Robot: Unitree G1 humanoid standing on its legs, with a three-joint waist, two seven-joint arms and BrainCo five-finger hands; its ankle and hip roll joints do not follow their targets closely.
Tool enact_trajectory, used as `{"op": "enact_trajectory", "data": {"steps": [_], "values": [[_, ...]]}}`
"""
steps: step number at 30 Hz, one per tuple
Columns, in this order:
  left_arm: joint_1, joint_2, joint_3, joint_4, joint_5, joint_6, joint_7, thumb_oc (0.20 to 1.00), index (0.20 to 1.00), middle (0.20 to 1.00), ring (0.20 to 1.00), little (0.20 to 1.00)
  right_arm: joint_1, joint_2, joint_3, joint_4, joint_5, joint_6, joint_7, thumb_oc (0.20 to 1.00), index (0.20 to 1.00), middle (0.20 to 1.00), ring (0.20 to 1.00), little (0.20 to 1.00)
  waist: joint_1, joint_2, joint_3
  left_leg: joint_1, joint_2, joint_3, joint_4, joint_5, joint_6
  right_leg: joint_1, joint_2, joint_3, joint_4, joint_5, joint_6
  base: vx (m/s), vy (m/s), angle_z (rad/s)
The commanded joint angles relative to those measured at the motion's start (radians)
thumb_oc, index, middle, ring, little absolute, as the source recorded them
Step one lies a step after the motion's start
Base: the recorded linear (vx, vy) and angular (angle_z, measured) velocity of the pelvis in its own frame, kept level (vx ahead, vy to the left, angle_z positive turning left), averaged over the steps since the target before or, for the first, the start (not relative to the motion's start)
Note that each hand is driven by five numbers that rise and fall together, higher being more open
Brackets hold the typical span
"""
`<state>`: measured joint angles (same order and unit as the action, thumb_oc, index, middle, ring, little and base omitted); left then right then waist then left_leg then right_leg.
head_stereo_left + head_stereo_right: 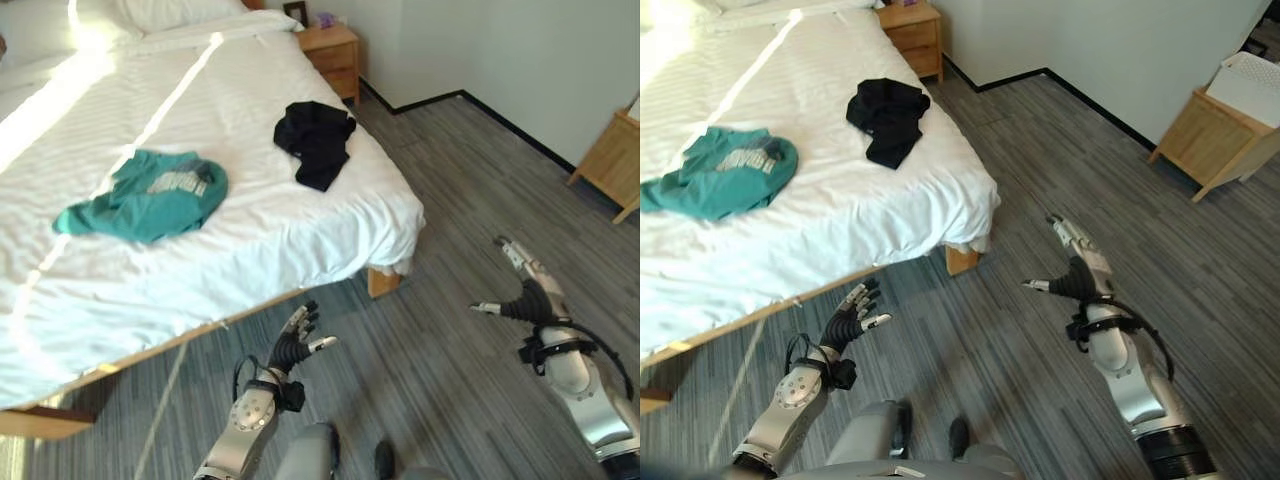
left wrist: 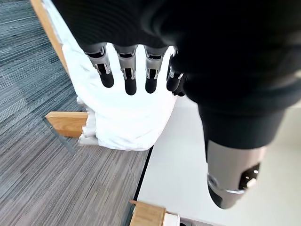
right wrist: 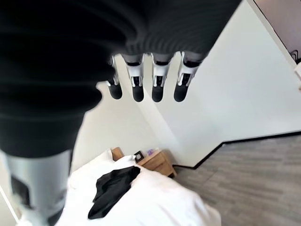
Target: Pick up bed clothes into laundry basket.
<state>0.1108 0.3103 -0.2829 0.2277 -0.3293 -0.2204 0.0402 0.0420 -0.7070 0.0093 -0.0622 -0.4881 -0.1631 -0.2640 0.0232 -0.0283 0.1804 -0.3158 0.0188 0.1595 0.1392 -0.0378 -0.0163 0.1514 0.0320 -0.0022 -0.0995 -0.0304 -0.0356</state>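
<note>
Both hands open, empty: left hand (image 1: 296,340), right hand (image 1: 532,290). Black garment (image 1: 316,138), green shirt (image 1: 150,194) far up bed (image 1: 250,250); overreach risk.

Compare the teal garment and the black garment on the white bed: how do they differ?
The teal printed garment lies spread wide, mid-bed; the black plain garment is bunched smaller, close to the bed's side edge toward the nightstand. Both lie crumpled on the white sheet, untouched by either hand.
</note>
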Motion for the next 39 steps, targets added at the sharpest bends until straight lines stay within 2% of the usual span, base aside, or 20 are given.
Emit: {"op": "enact_trajectory", "data": {"steps": [1,4,7,9,10,11,12,14,16,17,18,19,20,22,24,26,29,30,35,39], "values": [[0.026,0.029,0.071,-0.019,0.051,-0.059,0.037,1.0,1.0,1.0,1.0,1.0,-0.011,-0.139,-0.169,-0.015,-0.045,0.017,-0.086,1.0,1.0,1.0,1.0,1.0,0.059,-0.019,-0.031,0.049,0.06,0.113,-0.152,0.256,-0.032,0.058,-0.039,-0.061,0.012,-0.032,0.126,0.39,0.09,0.18],[0.086,0.039,0.151,0.011,0.098,-0.054,0.049,1.0,1.0,1.0,1.0,1.0,0.001,-0.176,-0.246,-0.008,-0.003,0.012,-0.07,1.0,1.0,1.0,1.0,1.0,0.075,-0.036,-0.075,0.081,0.044,0.117,-0.205,0.259,-0.009,0.093,-0.05,-0.076,0.017,-0.036,0.149,0.41,0.097,0.23],[0.117,0.072,0.221,0.038,0.109,-0.053,0.052,1.0,1.0,1.0,1.0,1.0,-0.025,-0.2,-0.248,0.091,0.032,0.015,-0.061,1.0,1.0,1.0,1.0,1.0,0.108,-0.086,-0.103,0.114,0.008,0.121,-0.209,0.234,0.01,0.094,-0.073,-0.089,0.105,-0.026,0.179,0.35,0.06,0.26],[0.131,0.106,0.283,0.052,0.123,-0.058,0.058,1.0,1.0,1.0,1.0,1.0,-0.033,-0.235,-0.254,0.137,0.018,0.012,-0.052,1.0,1.0,1.0,1.0,1.0,0.122,-0.112,-0.111,0.145,-0.017,0.114,-0.219,0.209,0.029,0.052,-0.083,-0.096,0.24,0.037,0.232,0.3,0.058,0.63],[0.128,0.118,0.31,0.066,0.133,-0.06,0.069,1.0,1.0,1.0,1.0,1.0,-0.04,-0.25,-0.258,0.142,0.013,0.015,-0.043,1.0,1.0,1.0,1.0,1.0,0.117,-0.121,-0.109,0.165,-0.03,0.099,-0.221,0.194,0.037,0.018,-0.098,-0.098,0.317,0.101,0.27,0.31,0.023,0.68],[0.118,0.132,0.333,0.087,0.141,-0.062,0.088,1.0,1.0,1.0,1.0,1.0,-0.058,-0.263,-0.264,0.137,0.007,0.019,-0.04,1.0,1.0,1.0,1.0,1.0,0.106,-0.121,-0.101,0.191,-0.039,0.078,-0.222,0.173,0.042,-0.024,-0.109,-0.09,0.405,0.165,0.293,0.3,-0.009,0.75],[0.103,0.147,0.359,0.103,0.148,-0.063,0.108,1.0,1.0,1.0,1.0,1.0,-0.075,-0.274,-0.271,0.128,0.0,0.023,-0.041,1.0,1.0,1.0,1.0,1.0,0.092,-0.104,-0.096,0.213,-0.025,0.05,-0.226,0.167,0.043,-0.083,-0.1,-0.079,0.488,0.203,0.295,0.35,-0.008,0.85],[0.082,0.175,0.395,0.121,0.155,-0.068,0.135,1.0,1.0,1.0,1.0,1.0,-0.098,-0.301,-0.277,0.13,-0.009,0.024,-0.043,1.0,1.0,1.0,1.0,1.0,0.069,-0.069,-0.076,0.256,0.002,0.006,-0.226,0.146,0.039,-0.183,-0.1,-0.087,0.583,0.184,0.279,0.3,-0.002,0.96],[0.068,0.183,0.407,0.135,0.158,-0.072,0.147,1.0,1.0,1.0,1.0,1.0,-0.126,-0.314,-0.262,0.141,-0.011,0.026,-0.052,1.0,1.0,1.0,1.0,1.0,0.055,-0.061,-0.067,0.269,0.002,-0.02,-0.226,0.139,0.033,-0.22,-0.107,-0.103,0.577,0.154,0.261,0.24,-0.036,0.87],[0.044,0.208,0.408,0.153,0.156,-0.077,0.158,1.0,1.0,1.0,1.0,1.0,-0.147,-0.331,-0.236,0.224,0.002,0.04,-0.063,1.0,1.0,1.0,1.0,1.0,0.048,-0.059,-0.055,0.305,-0.008,-0.071,-0.226,0.116,0.023,-0.264,-0.099,-0.106,0.496,0.084,0.226,0.29,-0.083,0.97],[0.034,0.215,0.41,0.16,0.151,-0.082,0.161,1.0,1.0,1.0,1.0,1.0,-0.157,-0.335,-0.224,0.265,0.01,0.047,-0.07,1.0,1.0,1.0,1.0,1.0,0.046,-0.06,-0.054,0.31,-0.012,-0.094,-0.226,0.12,0.019,-0.269,-0.086,-0.094,0.44,0.069,0.213,0.43,-0.166,0.8],[0.015,0.224,0.404,0.189,0.142,-0.085,0.164,1.0,1.0,1.0,1.0,1.0,-0.174,-0.339,-0.207,0.323,0.028,0.057,-0.089,1.0,1.0,1.0,1.0,1.0,0.021,-0.068,-0.048,0.328,-0.021,-0.142,-0.226,0.106,0.008,-0.259,-0.073,-0.063,0.302,0.056,0.199,0.28,-0.185,0.67],[0.0,0.224,0.402,0.191,0.133,-0.087,0.163,1.0,1.0,1.0,1.0,1.0,-0.169,-0.332,-0.209,0.354,0.037,0.072,-0.093,1.0,1.0,1.0,1.0,1.0,0.015,-0.072,-0.046,0.336,-0.025,-0.172,-0.226,0.097,0.003,-0.281,-0.075,-0.014,0.236,0.066,0.196,0.35,-0.234,1.28],[-0.028,0.239,0.362,0.223,0.127,-0.087,0.164,1.0,1.0,1.0,1.0,1.0,-0.199,-0.33,-0.163,0.503,0.062,0.099,-0.104,1.0,1.0,1.0,1.0,1.0,0.017,-0.081,-0.05,0.353,-0.028,-0.235,-0.226,0.062,0.004,-0.247,-0.108,0.027,0.111,0.084,0.191,0.26,-0.175,1.65],[-0.022,0.229,0.378,0.265,0.128,-0.081,0.162,1.0,1.0,1.0,1.0,1.0,-0.232,-0.317,-0.153,0.562,0.092,0.115,-0.119,1.0,1.0,1.0,1.0,1.0,0.029,-0.089,-0.054,0.36,-0.025,-0.246,-0.226,0.059,-0.01,-0.23,-0.124,0.007,0.088,0.13,0.199,0.2,-0.208,1.09],[-0.024,0.225,0.381,0.276,0.118,-0.079,0.157,1.0,1.0,1.0,1.0,1.0,-0.259,-0.294,-0.13,0.668,0.135,0.118,-0.136,1.0,1.0,1.0,1.0,1.0,0.03,-0.08,-0.06,0.364,-0.02,-0.246,-0.226,0.055,-0.015,-0.215,-0.127,-0.006,0.056,0.144,0.194,0.18,-0.163,0.59],[-0.023,0.224,0.384,0.276,0.118,-0.08,0.157,1.0,1.0,1.0,1.0,1.0,-0.266,-0.294,-0.123,0.672,0.136,0.116,-0.137,1.0,1.0,1.0,1.0,1.0,0.026,-0.079,-0.06,0.364,-0.02,-0.247,-0.226,0.055,-0.015,-0.213,-0.127,-0.008,0.054,0.144,0.194,0.07,-0.081,0.29],[-0.044,0.255,0.378,0.301,0.094,-0.08,0.164,1.0,1.0,1.0,1.0,1.0,-0.364,-0.325,-0.047,0.787,0.189,0.107,-0.124,1.0,1.0,1.0,1.0,1.0,0.043,-0.054,-0.049,0.342,-0.006,-0.244,-0.226,0.065,-0.042,-0.21,-0.135,-0.04,0.022,0.148,0.189,0.12,-0.223,0.14],[-0.12,0.241,0.36,0.332,0.037,-0.095,0.195,1.0,1.0,1.0,1.0,1.0,-0.531,-0.346,0.078,0.787,0.24,0.097,-0.112,1.0,1.0,1.0,1.0,1.0,0.03,-0.026,-0.02,0.27,0.01,-0.243,-0.226,0.091,-0.074,-0.256,-0.137,-0.059,0.014,0.15,0.183,-0.05,-0.097,0.08],[-0.132,0.192,0.339,0.338,-0.014,-0.109,0.188,1.0,1.0,1.0,1.0,1.0,-0.575,-0.318,0.126,0.618,0.376,0.019,-0.062,1.0,1.0,1.0,1.0,1.0,0.028,-0.002,0.005,0.22,0.025,-0.249,-0.226,0.114,-0.097,-0.294,-0.126,-0.072,0.015,0.139,0.172,-0.04,-0.071,0.01]]}}
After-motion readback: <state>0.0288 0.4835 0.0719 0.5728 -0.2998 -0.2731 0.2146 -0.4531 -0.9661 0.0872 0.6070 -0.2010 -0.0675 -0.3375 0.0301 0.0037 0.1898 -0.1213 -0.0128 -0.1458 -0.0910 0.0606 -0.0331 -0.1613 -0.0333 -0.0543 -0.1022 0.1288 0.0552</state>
